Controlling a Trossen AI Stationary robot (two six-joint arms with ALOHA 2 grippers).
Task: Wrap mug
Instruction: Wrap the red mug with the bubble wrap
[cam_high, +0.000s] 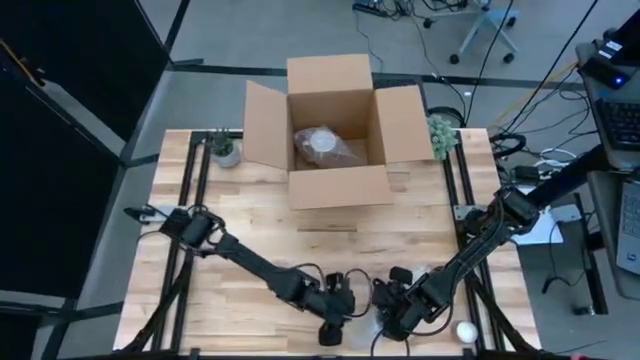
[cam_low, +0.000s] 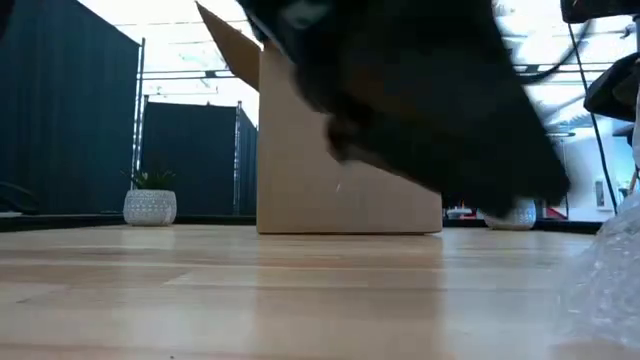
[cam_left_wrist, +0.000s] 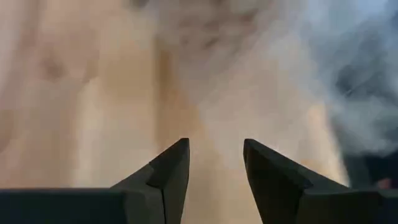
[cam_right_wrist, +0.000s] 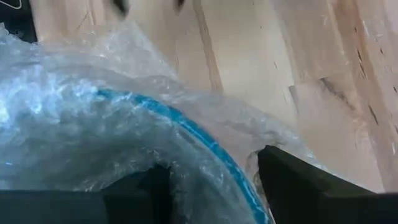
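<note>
While both arms are reaching toward the bottom centre of the overhead frame, the left gripper (cam_high: 332, 332) and the right gripper (cam_high: 390, 322) are sitting close together at the near edge of the wooden table (cam_high: 250, 230). Between and just below them, a patch of clear bubble wrap (cam_high: 362, 330) is lying on the wood.

Seen from the right wrist, the right gripper (cam_right_wrist: 214, 180) is holding its fingers apart around the wrap (cam_right_wrist: 93, 124), and a blue-rimmed mug (cam_right_wrist: 205, 146) is showing through the plastic between them; whether the fingers are actually pressing on it cannot be told. Seen from the left wrist, the left gripper (cam_left_wrist: 216, 171) is keeping its fingers (cam_left_wrist: 168, 171) open with bare wood in the gap, the hazy wrap (cam_left_wrist: 354, 93) lying toward the upper right of that frame.

An open cardboard box (cam_high: 335, 135) is standing at the upper centre of the overhead frame, with a wrapped bundle (cam_high: 322, 145) inside it. Two small potted plants are flanking the box, one plant (cam_high: 225, 150) at its left and another plant (cam_high: 442, 130) at its right. A white ball (cam_high: 466, 331) is resting at the lower right.
</note>
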